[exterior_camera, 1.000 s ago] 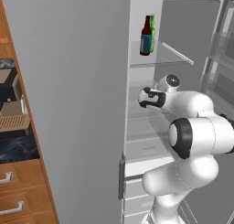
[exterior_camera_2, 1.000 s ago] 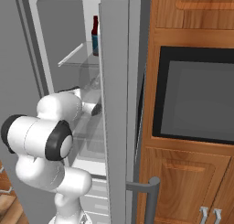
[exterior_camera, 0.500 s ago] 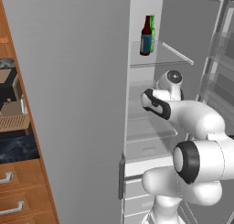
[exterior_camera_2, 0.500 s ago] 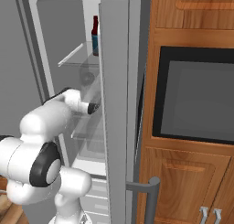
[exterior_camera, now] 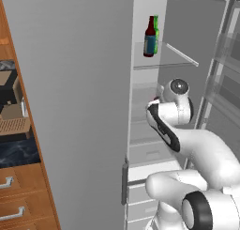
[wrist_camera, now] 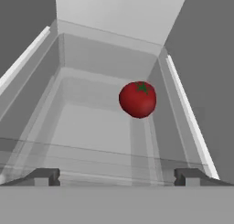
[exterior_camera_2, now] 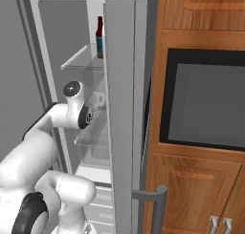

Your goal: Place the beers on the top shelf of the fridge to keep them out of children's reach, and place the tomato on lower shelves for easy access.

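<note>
My claw [wrist_camera: 117, 176] stands wide apart with nothing between its two small dark finger tips [wrist_camera: 43, 176], which rise at the bottom of my hand view. Ahead of them, clear of both tips, sits the small round glossy red tomato [wrist_camera: 137, 99] with its green stem cap up, resting on a clear glass lower shelf [wrist_camera: 87, 127] inside the tall light-grey fridge [exterior_camera: 79, 107], toward the right side of that shelf as my hand sees it. From the base, my white arm reaches into the pale fridge interior at the level of the middle shelves. Above it, on the highest clear glass shelf [exterior_camera: 164, 60], the dark brown bottle with a red cap and blue label [exterior_camera: 150, 36] stands upright, and the bright green bottle [exterior_camera: 156, 33] stands just beside it, partly hidden behind it. In the right base view the brown bottle shows past the edge of the open grey door [exterior_camera_2: 127, 113].
</note>
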Controlling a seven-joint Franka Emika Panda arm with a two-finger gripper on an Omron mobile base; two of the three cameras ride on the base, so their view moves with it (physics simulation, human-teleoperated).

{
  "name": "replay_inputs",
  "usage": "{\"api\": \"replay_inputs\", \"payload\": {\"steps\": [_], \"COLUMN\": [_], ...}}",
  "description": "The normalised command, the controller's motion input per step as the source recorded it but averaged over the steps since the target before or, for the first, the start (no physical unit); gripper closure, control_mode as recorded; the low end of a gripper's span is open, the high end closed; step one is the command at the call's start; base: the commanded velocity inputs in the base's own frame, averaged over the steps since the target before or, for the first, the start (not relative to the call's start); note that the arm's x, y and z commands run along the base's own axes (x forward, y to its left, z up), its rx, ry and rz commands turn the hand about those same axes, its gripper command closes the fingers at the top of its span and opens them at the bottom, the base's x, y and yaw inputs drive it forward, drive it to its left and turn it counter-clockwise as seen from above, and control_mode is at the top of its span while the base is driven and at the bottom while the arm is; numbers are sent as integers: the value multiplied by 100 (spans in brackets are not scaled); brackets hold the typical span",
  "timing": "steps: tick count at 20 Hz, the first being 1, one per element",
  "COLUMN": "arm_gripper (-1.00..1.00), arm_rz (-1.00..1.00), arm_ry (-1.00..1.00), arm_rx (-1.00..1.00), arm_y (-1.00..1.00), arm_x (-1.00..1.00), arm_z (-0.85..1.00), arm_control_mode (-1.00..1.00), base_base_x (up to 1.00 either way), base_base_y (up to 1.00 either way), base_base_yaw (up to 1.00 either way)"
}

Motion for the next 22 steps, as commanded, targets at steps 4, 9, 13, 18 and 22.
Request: {"api": "replay_inputs", "payload": {"steps": [4, 9, 13, 18, 22], "arm_gripper": [-100, -100, -100, -100, -100], "arm_rz": [0, 0, 0, 0, 0], "arm_ry": [-1, -2, -8, -16, -17], "arm_rx": [-2, -1, -3, -7, -11], "arm_y": [1, 4, 20, 37, 50], "arm_x": [-97, -100, -99, -87, -88], "arm_z": [19, 31, 48, 66, 63], "arm_control_mode": [-100, -100, -100, -100, -100], "base_base_x": [0, 0, 0, 0, 0], "base_base_y": [0, 0, 0, 0, 0], "base_base_yaw": [0, 0, 0, 0, 0]}}
